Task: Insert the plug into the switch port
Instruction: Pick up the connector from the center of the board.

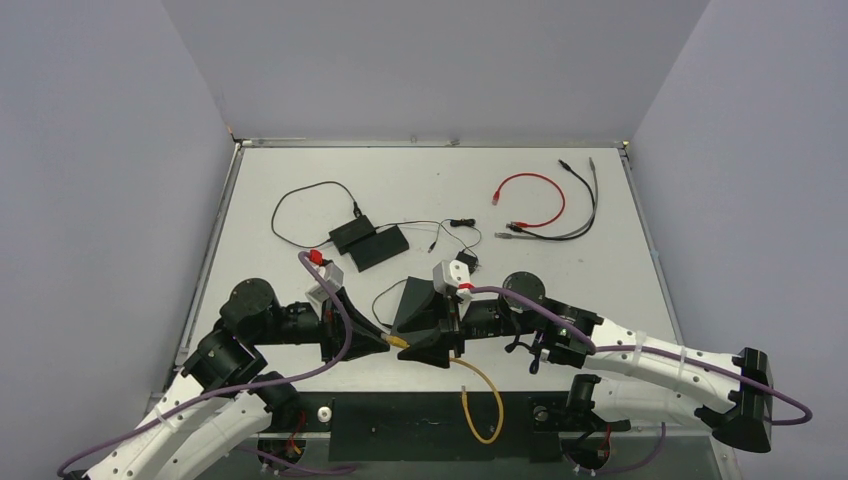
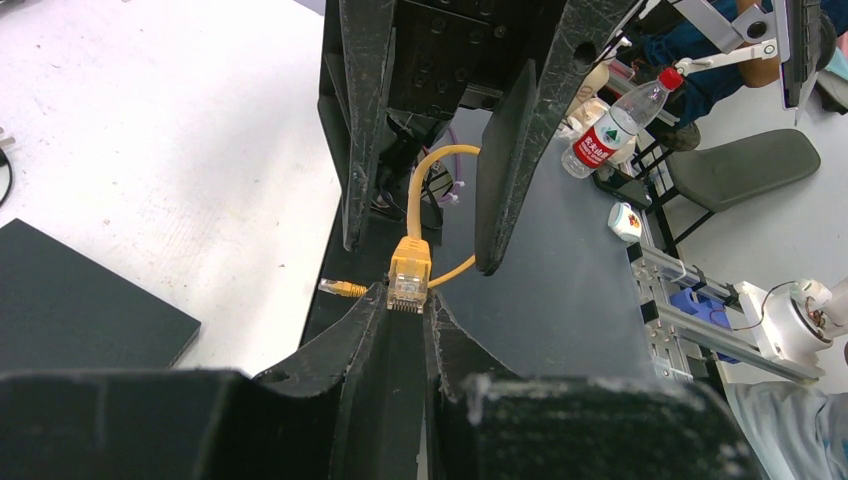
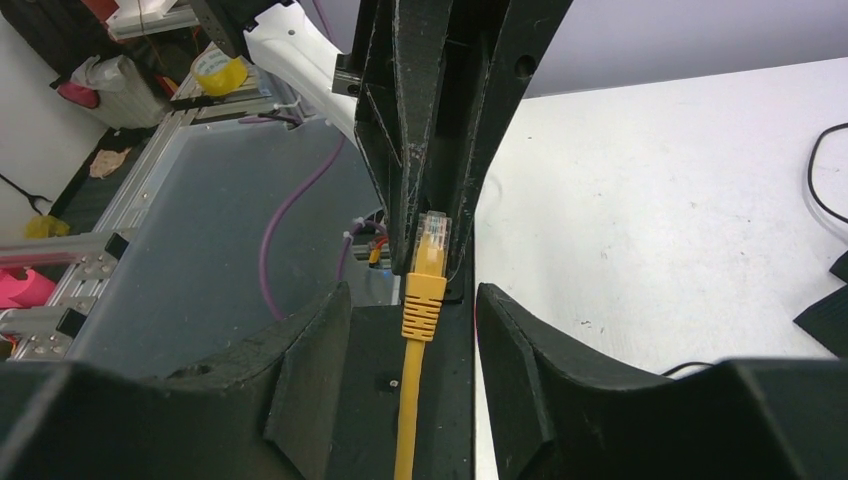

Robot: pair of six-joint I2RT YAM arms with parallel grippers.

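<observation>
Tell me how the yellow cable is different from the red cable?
The yellow cable has its plug pinched by the left gripper; the red cable lies loose on the table, untouched. The yellow cable is at the table's near edge; the red cable is far back on the right. Both are thin cables with plugs.

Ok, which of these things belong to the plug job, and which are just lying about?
Job: yellow plug, pinched in the left fingers; its yellow cable; black switch.
Lying about: red cable; black and grey cables; water bottle.
</observation>
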